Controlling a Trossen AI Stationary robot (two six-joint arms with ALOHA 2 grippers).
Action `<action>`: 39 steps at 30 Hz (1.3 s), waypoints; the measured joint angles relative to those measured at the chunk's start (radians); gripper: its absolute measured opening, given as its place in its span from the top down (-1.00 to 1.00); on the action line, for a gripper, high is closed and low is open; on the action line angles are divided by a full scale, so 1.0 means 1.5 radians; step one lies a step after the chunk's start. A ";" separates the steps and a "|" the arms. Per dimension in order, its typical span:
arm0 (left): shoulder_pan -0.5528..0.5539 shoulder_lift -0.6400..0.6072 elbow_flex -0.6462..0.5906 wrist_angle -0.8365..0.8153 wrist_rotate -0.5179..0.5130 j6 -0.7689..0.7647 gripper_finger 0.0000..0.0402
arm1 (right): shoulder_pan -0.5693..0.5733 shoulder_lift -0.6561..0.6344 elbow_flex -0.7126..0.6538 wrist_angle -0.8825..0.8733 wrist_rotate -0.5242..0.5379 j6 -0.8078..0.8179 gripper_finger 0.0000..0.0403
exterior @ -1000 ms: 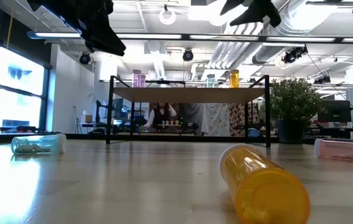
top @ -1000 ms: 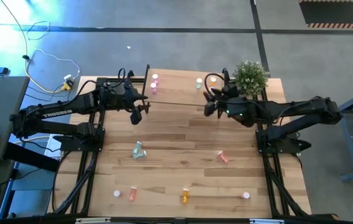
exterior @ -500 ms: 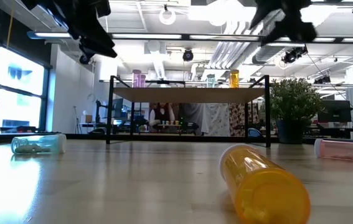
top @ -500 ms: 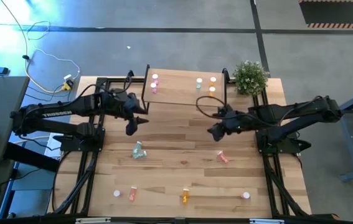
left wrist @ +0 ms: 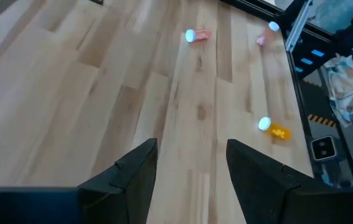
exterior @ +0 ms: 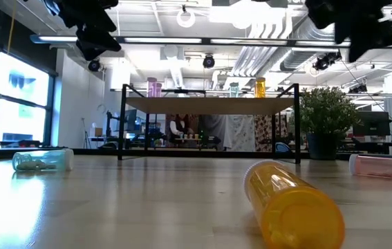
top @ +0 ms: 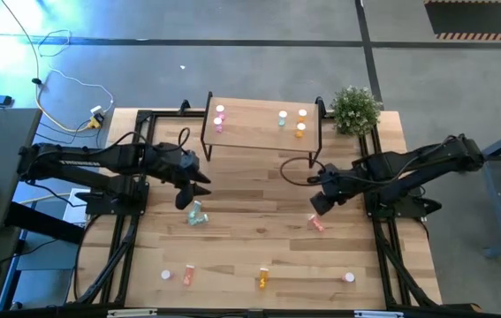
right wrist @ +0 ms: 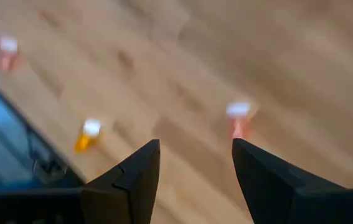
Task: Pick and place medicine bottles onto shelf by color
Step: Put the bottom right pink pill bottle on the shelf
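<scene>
A light wood shelf (top: 259, 132) on black legs holds 2 pink bottles (top: 219, 118), 1 pale green bottle (top: 282, 117) and 2 orange bottles (top: 300, 121), all white-capped, above a tan plank table (top: 250, 238) beside a green plant (top: 354, 109).

Beyond my table (top: 259, 190) I see grey concrete floor (top: 232, 62) with loose cables (top: 64, 88). A potted plant (exterior: 327, 121) stands at the far corner, bright windows (exterior: 12, 104) on one side, and pipes, perhaps ducts (exterior: 265, 48), under ceiling lights.

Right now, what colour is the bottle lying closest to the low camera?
Orange. That medicine bottle lies on its side on the table; the low view shows it best.
</scene>
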 joint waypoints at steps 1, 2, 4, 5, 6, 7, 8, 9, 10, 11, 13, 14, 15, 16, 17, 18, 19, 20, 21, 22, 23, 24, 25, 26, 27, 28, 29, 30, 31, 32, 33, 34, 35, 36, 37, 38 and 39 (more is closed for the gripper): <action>-0.005 0.000 0.000 0.000 -0.004 -0.005 0.09 | 0.009 0.000 0.000 -0.001 -0.018 0.003 0.03; -0.009 0.000 0.000 0.000 -0.009 -0.008 0.09 | 0.018 0.000 0.000 -0.003 -0.033 0.011 0.01; -0.016 0.000 0.000 0.000 -0.018 -0.008 0.09 | 0.041 0.000 0.000 -0.005 -0.047 0.028 -0.04; -0.018 0.000 0.000 0.000 -0.024 -0.008 0.09 | 0.053 0.000 0.000 -0.005 -0.049 0.032 -0.07; -0.020 0.000 0.000 0.000 -0.032 -0.008 0.09 | 0.065 0.000 0.000 -0.006 -0.052 0.041 -0.11; -0.023 0.000 0.000 0.000 -0.039 -0.008 0.09 | 0.076 0.000 0.000 -0.008 -0.055 0.056 -0.14; -0.024 0.000 0.000 0.000 -0.044 -0.008 0.09 | 0.087 0.000 0.000 -0.010 -0.065 0.071 -0.16; -0.025 0.000 0.000 0.000 -0.048 -0.008 0.09 | 0.100 0.000 0.000 -0.010 -0.075 0.084 -0.18; -0.025 0.000 0.000 0.001 -0.050 -0.009 0.09 | 0.114 0.000 0.000 -0.010 -0.079 0.103 -0.19; -0.025 0.000 0.000 0.001 -0.051 -0.010 0.09 | 0.129 0.000 0.000 -0.010 -0.078 0.126 -0.19; -0.025 0.000 0.000 0.001 -0.051 -0.010 0.09 | 0.164 0.000 0.000 -0.008 -0.074 0.167 -0.18; -0.025 0.000 0.000 0.002 -0.051 -0.010 0.09 | 0.183 0.000 0.000 -0.006 -0.068 0.188 -0.18; -0.025 0.000 0.000 0.002 -0.051 -0.010 0.09 | 0.201 0.000 0.000 -0.006 -0.061 0.211 -0.17; -0.025 0.000 0.000 0.002 -0.051 -0.010 0.09 | 0.220 0.000 0.000 -0.005 -0.055 0.235 -0.16; -0.025 0.000 0.000 0.002 -0.051 -0.010 0.09 | 0.239 0.000 0.000 -0.005 -0.049 0.262 -0.16; -0.025 0.000 0.000 0.002 -0.051 -0.010 0.09 | 0.259 0.001 0.000 -0.005 -0.040 0.288 -0.15; -0.025 0.000 0.000 0.002 -0.051 -0.010 0.09 | 0.278 0.002 0.000 -0.005 -0.038 0.315 -0.15; -0.025 0.000 0.000 0.002 -0.051 -0.010 0.09 | 0.295 0.006 0.000 -0.003 -0.035 0.339 -0.14; -0.025 0.000 0.000 0.002 -0.053 -0.010 0.09 | 0.314 0.011 0.000 0.001 -0.032 0.363 -0.14; -0.025 0.000 0.000 0.002 -0.056 -0.010 0.09 | 0.331 0.018 0.000 0.006 -0.029 0.381 -0.14; -0.025 0.000 0.000 0.002 -0.060 -0.010 0.09 | 0.347 0.027 0.000 0.013 -0.027 0.398 -0.14; -0.025 0.000 0.000 0.002 -0.066 -0.010 0.09 | 0.361 0.037 0.000 0.021 -0.026 0.412 -0.14; -0.025 0.000 0.000 0.003 -0.071 -0.010 0.09 | 0.375 0.049 0.000 0.030 -0.025 0.421 -0.14; -0.025 0.000 0.000 0.003 -0.073 -0.010 0.09 | 0.387 0.061 0.000 0.038 -0.025 0.425 -0.14; -0.025 0.000 0.000 0.004 -0.077 -0.010 0.09 | 0.397 0.073 0.000 0.043 -0.026 0.426 -0.13; -0.025 0.000 0.000 0.003 -0.081 -0.010 0.09 | 0.407 0.087 0.000 0.050 -0.026 0.426 -0.13; -0.025 0.000 0.000 0.003 -0.083 -0.010 0.09 | 0.416 0.099 0.000 0.061 -0.026 0.426 -0.13; -0.025 0.000 0.000 0.003 -0.083 -0.010 0.09 | 0.424 0.110 0.000 0.071 -0.027 0.425 -0.13; -0.025 0.000 0.000 0.003 -0.083 -0.010 0.09 | 0.431 0.122 0.000 0.080 -0.028 0.420 -0.13; -0.025 0.000 0.000 0.003 -0.083 -0.010 0.09 | 0.437 0.132 0.000 0.089 -0.028 0.417 -0.13; -0.025 0.000 0.000 0.003 -0.083 -0.010 0.09 | 0.442 0.143 0.000 0.096 -0.028 0.416 -0.13; -0.025 0.000 0.000 0.004 -0.083 -0.011 0.09 | 0.447 0.153 0.000 0.097 -0.028 0.416 -0.13; -0.025 0.000 0.000 0.005 -0.083 -0.014 0.09 | 0.451 0.162 0.000 0.096 -0.032 0.419 -0.13; -0.025 0.000 0.000 0.006 -0.083 -0.019 0.09 | 0.456 0.172 0.000 0.097 -0.039 0.422 -0.13; -0.025 0.000 0.000 0.006 -0.083 -0.020 0.09 | 0.459 0.183 0.000 0.097 -0.043 0.425 -0.13; -0.025 0.000 0.000 0.007 -0.083 -0.022 0.09 | 0.464 0.192 0.000 0.097 -0.043 0.430 -0.13; -0.025 0.000 0.000 0.007 -0.083 -0.024 0.09 | 0.468 0.200 0.000 0.097 -0.043 0.435 -0.13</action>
